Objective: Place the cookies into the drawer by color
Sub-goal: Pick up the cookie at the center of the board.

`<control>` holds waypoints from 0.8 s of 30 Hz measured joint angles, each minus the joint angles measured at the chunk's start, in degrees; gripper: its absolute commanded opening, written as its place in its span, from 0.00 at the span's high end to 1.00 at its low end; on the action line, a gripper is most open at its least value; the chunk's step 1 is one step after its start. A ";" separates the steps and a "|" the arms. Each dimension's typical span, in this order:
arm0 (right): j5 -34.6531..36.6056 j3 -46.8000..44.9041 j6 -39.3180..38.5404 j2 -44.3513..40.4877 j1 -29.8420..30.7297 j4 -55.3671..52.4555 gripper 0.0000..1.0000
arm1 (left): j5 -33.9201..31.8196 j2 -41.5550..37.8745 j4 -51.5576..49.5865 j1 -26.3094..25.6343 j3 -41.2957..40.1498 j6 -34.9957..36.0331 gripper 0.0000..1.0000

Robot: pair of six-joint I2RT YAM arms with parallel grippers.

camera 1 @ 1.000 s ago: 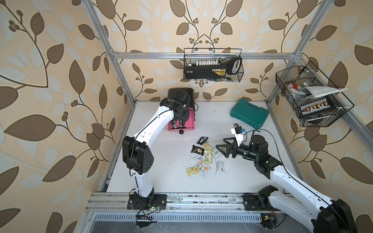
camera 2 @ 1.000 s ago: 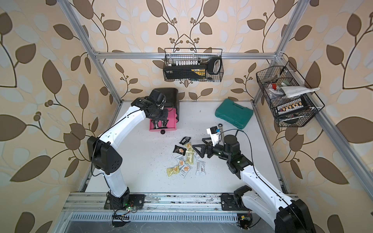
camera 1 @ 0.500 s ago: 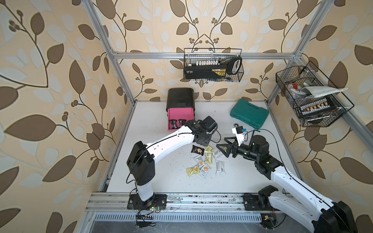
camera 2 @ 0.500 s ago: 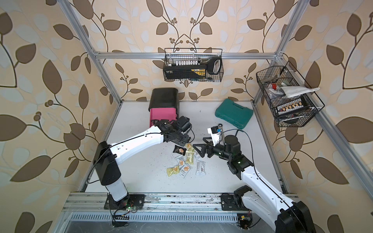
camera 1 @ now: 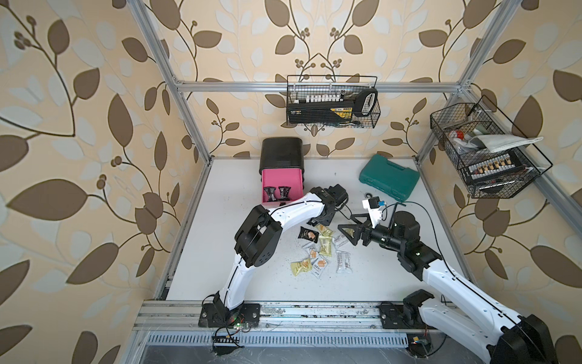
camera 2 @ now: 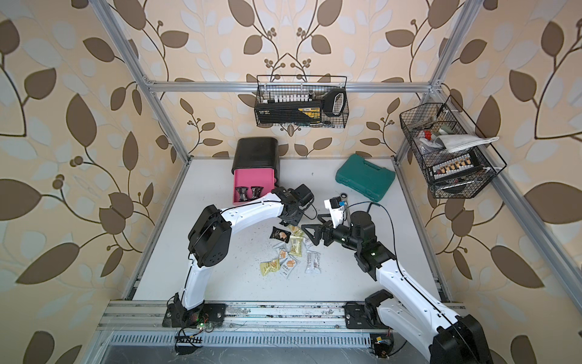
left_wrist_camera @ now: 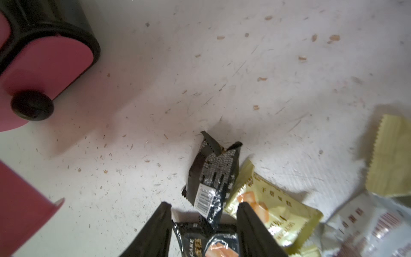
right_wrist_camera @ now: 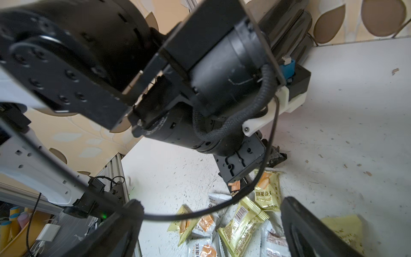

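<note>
The drawer cabinet (camera 1: 282,154) is black, and its top pink drawer (camera 1: 293,182) is pulled out with two black cookies (camera 1: 277,193) inside. The other cookies lie in a loose pile (camera 1: 321,249) of black, yellow and white packets at mid-table. My left gripper (camera 1: 316,222) is low at the pile's far edge. In the left wrist view it (left_wrist_camera: 204,207) is open, straddling a black packet (left_wrist_camera: 206,242), with another black packet (left_wrist_camera: 213,175) just ahead. My right gripper (camera 1: 348,224) hovers wide open beside the pile's right side, holding nothing (right_wrist_camera: 210,204).
A teal tool case (camera 1: 390,181) lies at the back right. Two wire baskets hang on the walls, one at the back (camera 1: 332,105) and one at the right (camera 1: 485,154). The left arm's wrist (right_wrist_camera: 200,89) is close in front of the right gripper. Crumbs dot the table.
My left arm swung from the open drawer down to the far edge of the cookie pile, and its jaws widened. The right arm held still.
</note>
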 measured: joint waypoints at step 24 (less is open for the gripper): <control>0.20 0.00 0.00 -0.17 0.00 -0.59 0.01 | 10.21 6.29 1.73 3.45 1.14 0.35 0.57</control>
